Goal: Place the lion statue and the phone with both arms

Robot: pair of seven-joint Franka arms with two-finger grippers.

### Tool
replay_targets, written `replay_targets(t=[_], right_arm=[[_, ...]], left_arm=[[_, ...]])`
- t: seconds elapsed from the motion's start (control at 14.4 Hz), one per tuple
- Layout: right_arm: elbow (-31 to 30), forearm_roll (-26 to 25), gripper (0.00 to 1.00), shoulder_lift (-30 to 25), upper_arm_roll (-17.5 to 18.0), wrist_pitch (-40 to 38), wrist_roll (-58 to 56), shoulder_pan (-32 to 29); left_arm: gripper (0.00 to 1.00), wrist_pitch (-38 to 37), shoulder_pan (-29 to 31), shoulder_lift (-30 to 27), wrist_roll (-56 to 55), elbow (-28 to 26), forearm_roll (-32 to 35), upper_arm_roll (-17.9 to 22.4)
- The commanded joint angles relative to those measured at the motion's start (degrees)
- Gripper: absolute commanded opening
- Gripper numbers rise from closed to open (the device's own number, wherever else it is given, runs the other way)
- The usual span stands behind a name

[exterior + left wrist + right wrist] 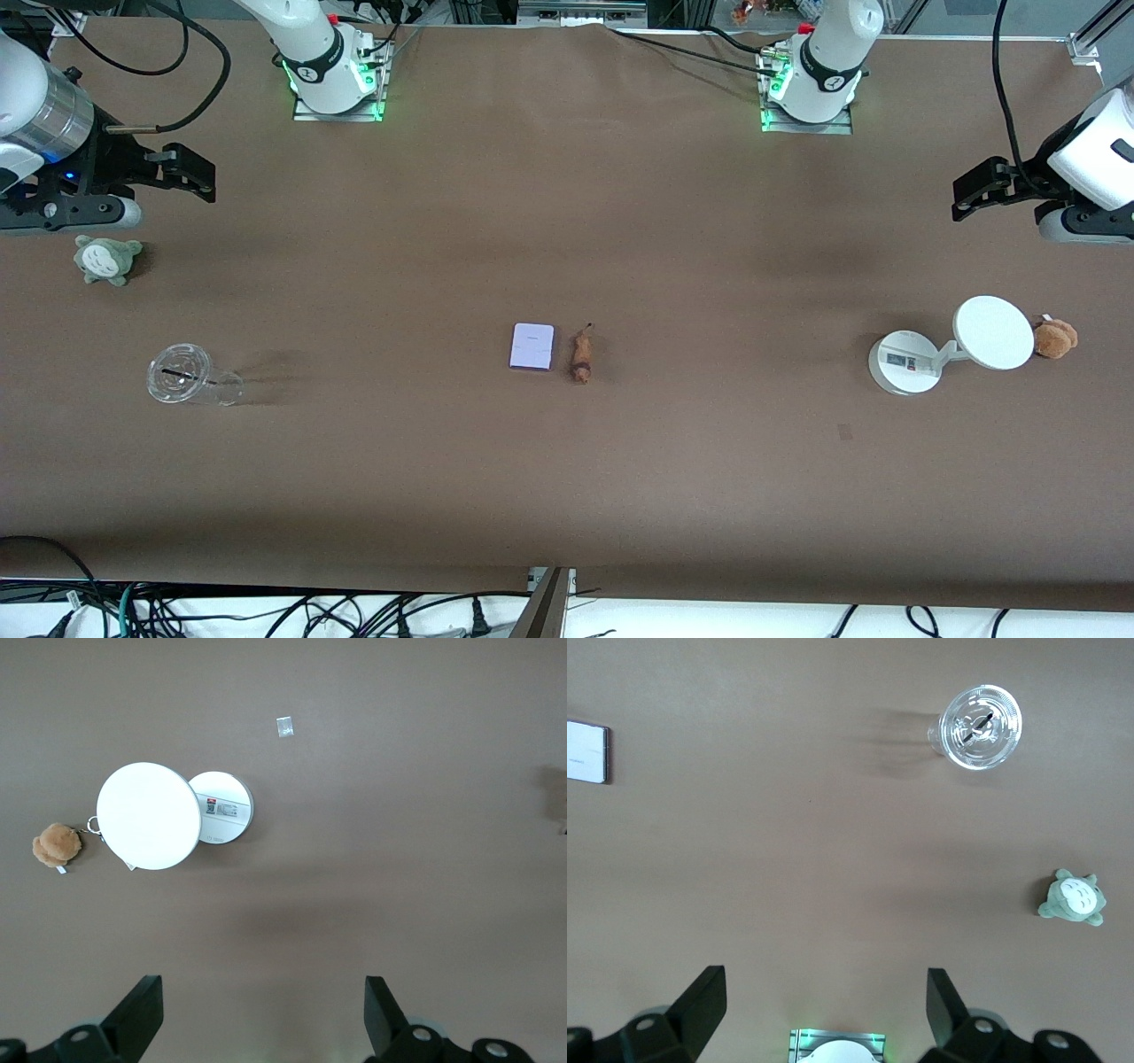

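The phone [532,346], a flat pale lavender rectangle, lies in the middle of the table. The lion statue [581,354], a tiny orange-brown figurine with a dark band, lies right beside it toward the left arm's end. My left gripper [973,190] is open and empty, up in the air at the left arm's end; in the left wrist view [263,1010] its fingers stand wide apart over bare table. My right gripper [189,172] is open and empty, up at the right arm's end [824,1005]. The phone's edge shows in the right wrist view [585,751]. The lion is out of the right wrist view, and only a sliver of it shows at the edge of the left one.
A white round-based stand with a disc [952,346] [148,815] and a fluffy brown plush [1054,338] [57,843] sit at the left arm's end. A clear plastic cup [190,377] [979,726] and a grey-green plush [106,259] [1074,899] sit at the right arm's end.
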Motion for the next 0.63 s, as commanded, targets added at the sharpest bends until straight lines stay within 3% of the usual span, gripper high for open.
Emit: replay_targets(t=[0.0,0.56], right_arm=[[1.4,-0.5,1.0,0.5,0.0,-0.9,-0.3,0.0],[1.4,-0.5,1.0,0.4,0.2,-0.9,0.1,0.1]], left_arm=[[1.0,-0.4,-0.1,-0.3,1.0,0.8,-0.6,0.0],[1.0,-0.5,-0.1,-0.2,1.0,0.9,-0.4,0.0]])
